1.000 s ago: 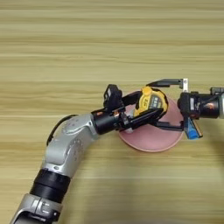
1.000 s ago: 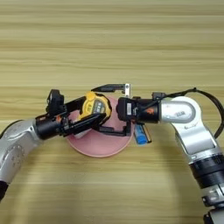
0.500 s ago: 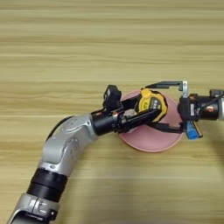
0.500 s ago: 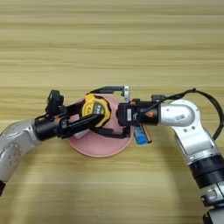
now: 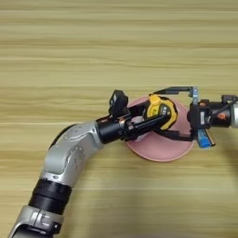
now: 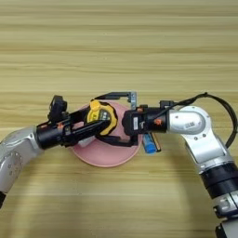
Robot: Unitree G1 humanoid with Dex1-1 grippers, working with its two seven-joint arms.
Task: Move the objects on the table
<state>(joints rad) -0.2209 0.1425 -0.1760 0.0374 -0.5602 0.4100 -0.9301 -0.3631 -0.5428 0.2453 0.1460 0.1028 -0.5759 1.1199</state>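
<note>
Left gripper: my fingers grip the tape measure over the plate.
Tape measure: yellow and black, held above the pink plate, between my two grippers.
Right gripper: spread wide over the plate, one finger above the tape measure, one below, holding nothing.
Tube: blue, on the table just right of the plate.

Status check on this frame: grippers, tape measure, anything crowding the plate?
Left gripper shut on tape measure, over pink plate. Right gripper open, fingers either side of it. Blue tube on table beside plate's right rim, under right arm.
</note>
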